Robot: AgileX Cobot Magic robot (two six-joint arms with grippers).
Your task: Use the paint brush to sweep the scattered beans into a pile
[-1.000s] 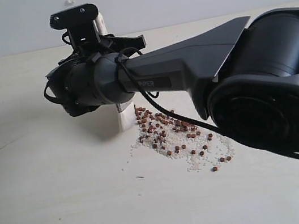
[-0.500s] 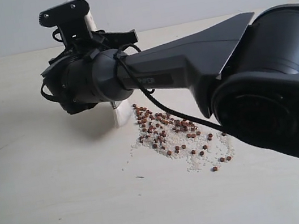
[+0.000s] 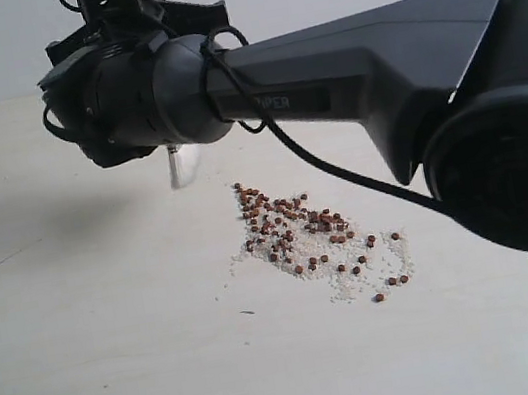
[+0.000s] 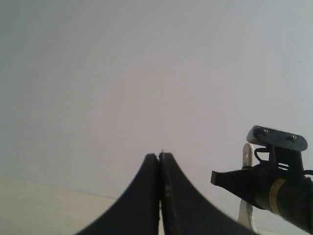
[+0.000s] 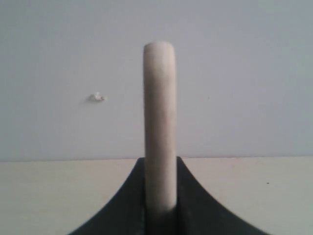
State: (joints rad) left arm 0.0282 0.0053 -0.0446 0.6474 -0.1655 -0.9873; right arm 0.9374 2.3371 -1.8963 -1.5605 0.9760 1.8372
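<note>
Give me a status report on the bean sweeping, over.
Right gripper shut on paint brush, held clear of beans. Left gripper shut, empty. Nothing in the way.

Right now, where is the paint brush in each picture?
Exterior view: paint brush bristles hang below the arm, up-left of the beans.
Left wrist view: pale handle in the picture's lower right, behind the other arm.
Right wrist view: handle upright at centre, in the right hand.
Shared landmark: pale table meeting grey wall.

Beans [image 3: 295,228] reddish-brown, amid whitish crumbs [image 3: 352,284]. Worktop [image 3: 121,373] pale cream; paint brush [image 5: 159,122] cream. Arm [image 3: 354,71] matte black.
</note>
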